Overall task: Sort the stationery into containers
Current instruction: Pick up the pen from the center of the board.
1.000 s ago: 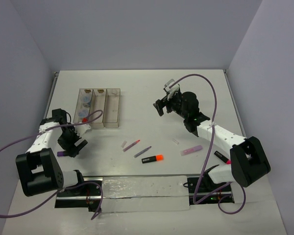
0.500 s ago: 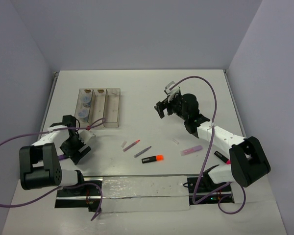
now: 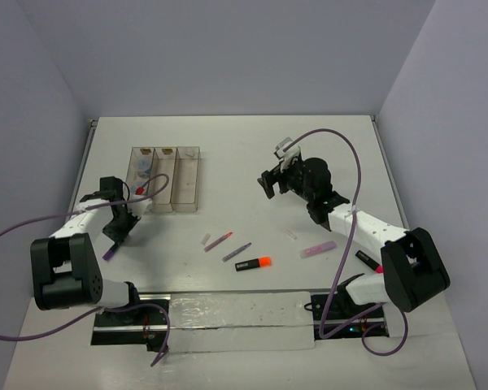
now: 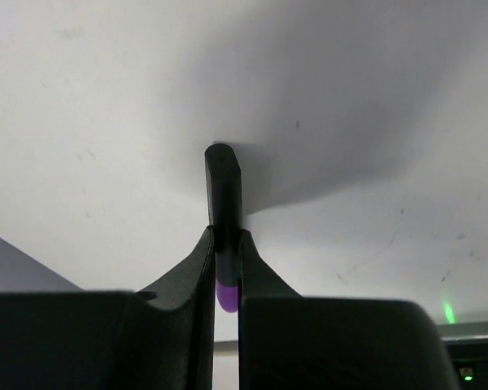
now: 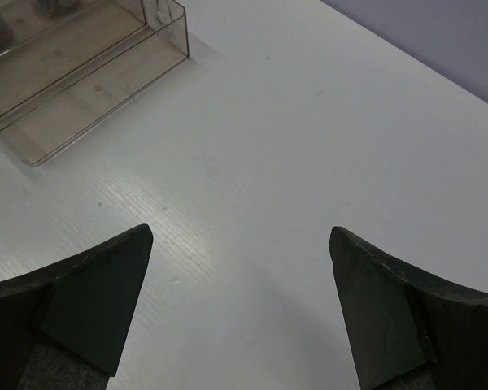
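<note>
Purple highlighter (image 4: pixel 224 195): pinched in my left jaws, over the left side of the counter (image 3: pixel 252 154) and just in front of the tray.
Left jaws: closed on the highlighter close to its purple end, so most of the black body juts out past the tips.
Contact: from the wrist view I cannot tell whether it is clear of the counter or resting on it.
Tray (image 3: pixel 187 187): three narrow compartments. There are bluish round pieces (image 3: pixel 140 169) in the left one, and the right one looks bare.
Loose stationery: pink pen (image 3: pixel 219 240), grey pen (image 3: pixel 237 251), orange-black highlighter (image 3: pixel 253 263) and pale pink bar (image 3: pixel 318 249) lie mid-counter, well apart from the tray.
Right jaws: spread wide and holding nothing, hovering over bare counter to the right of the tray.
Risk, grip: I am holding it off-centre, so the long free end may swing or slide out as I lift.
Risk, drop: the slots are narrow, and a skewed highlighter would bridge the walls instead of dropping in.
Risk, cable (image 3: pixel 150 192): the left arm's cable drapes across the tray and could drag it when I move.
</note>
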### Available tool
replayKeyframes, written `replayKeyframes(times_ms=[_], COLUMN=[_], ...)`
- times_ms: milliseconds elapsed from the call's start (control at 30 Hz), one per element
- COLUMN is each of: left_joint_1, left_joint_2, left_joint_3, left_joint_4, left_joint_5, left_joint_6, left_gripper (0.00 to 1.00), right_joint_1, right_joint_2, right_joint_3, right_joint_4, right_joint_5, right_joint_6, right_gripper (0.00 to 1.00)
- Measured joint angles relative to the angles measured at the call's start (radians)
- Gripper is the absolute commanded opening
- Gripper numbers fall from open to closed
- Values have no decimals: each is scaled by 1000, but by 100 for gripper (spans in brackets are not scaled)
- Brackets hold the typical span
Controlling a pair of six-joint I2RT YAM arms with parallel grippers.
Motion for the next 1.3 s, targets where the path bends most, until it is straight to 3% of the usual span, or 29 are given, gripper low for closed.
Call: replayKeyframes(times_ms=[400,1300], left_joint_1=[-4,-4], left_joint_2=[49,-22], left_joint_3=[71,115], left_joint_4=[-10,-146], left_joint_5=[179,296], left_joint_6=[-104,-112], left_gripper=[0,0], right_joint_1=[-15,-20], right_joint_2=[-6,-6], right_joint_3=[-3,-2], right_joint_4=[0,-1], right_joint_5=[0,-5], right_joint_6=[-1,-2], right_gripper=[96,96])
